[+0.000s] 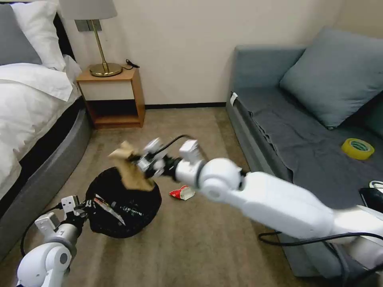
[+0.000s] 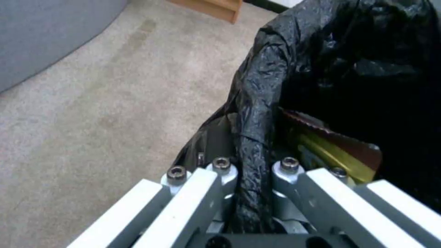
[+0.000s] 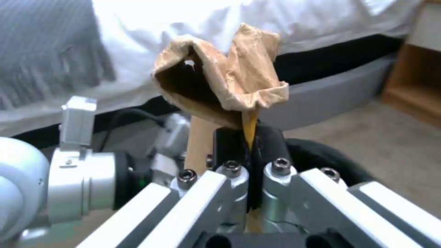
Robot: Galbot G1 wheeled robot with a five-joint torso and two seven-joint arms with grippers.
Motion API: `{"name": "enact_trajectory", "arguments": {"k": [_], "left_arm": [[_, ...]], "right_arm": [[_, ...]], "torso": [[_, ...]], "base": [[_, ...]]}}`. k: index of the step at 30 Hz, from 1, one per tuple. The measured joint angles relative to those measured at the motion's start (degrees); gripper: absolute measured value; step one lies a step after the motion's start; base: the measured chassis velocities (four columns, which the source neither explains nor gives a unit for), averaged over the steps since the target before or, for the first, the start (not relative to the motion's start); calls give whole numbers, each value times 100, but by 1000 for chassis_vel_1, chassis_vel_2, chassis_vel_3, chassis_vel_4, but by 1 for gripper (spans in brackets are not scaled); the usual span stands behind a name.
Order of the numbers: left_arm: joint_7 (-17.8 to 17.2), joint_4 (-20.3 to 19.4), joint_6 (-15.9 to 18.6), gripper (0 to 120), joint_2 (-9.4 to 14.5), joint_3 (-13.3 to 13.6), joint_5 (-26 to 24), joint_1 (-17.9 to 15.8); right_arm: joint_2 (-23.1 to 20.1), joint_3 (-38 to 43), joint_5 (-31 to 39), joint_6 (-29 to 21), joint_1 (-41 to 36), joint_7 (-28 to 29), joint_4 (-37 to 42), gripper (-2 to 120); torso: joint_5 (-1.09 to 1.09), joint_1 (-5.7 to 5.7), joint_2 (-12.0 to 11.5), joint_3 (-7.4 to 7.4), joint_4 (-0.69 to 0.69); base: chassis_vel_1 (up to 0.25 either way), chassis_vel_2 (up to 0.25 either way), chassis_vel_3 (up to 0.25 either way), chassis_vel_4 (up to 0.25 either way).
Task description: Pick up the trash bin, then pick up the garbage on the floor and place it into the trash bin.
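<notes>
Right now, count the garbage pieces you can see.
4: brown paper piece in the right gripper above the trash bin; yellow-gold wrapper and plastic bottle inside it; red-and-white packet on the floor. Others may be hidden.

I was working in a bedroom, by the look of it a hotel room or a furnished flat. On my left stood a bed (image 1: 28, 99) made up with white sheets and pillows on a rounded grey upholstered base. Against the cream wall beside it sat a small wooden nightstand (image 1: 113, 97) carrying a brass lamp (image 1: 101, 40) with a white shade, a wall socket just behind it. On my right ran a grey-blue sofa (image 1: 287, 119) with a big matching cushion (image 1: 335, 75). The floor (image 1: 187, 247) was short beige carpet, with a dark skirting along the foot of the wall.
</notes>
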Motion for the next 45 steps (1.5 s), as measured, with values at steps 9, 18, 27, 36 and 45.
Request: {"name": "enact_trajectory", "arguments": {"k": [9,18,27,36,45], "left_arm": [[4,24,2,3,82,-27,-185,-18],[19,29,1,3,127,-41,-289,-27],[24,-25,41,3,83,-23,-280,-48],[11,-57,73,3,60,-70,-247,-22],[-4,-97,102,3,3,-162,-197,18]], "right_arm": [[613,-307,-406,54,-123,-78,-753,0],[669,-482,-611,53,-238,-14,-1016,23],[512,-425,-846,-4,-411,170,-970,57],[394,-113,-1106,-16,-662,356,-896,86],[-324,1066,-1806,96,-1150,997,-449,100]], "torso": [[-1,0,0,0,-1],[0,0,0,0,-2],[1,0,0,0,-2],[2,0,0,0,-1],[3,0,0,0,-2]], "base": [[0,0,0,0],[0,0,0,0],[0,0,0,0],[0,0,0,0],[0,0,0,0]]}}
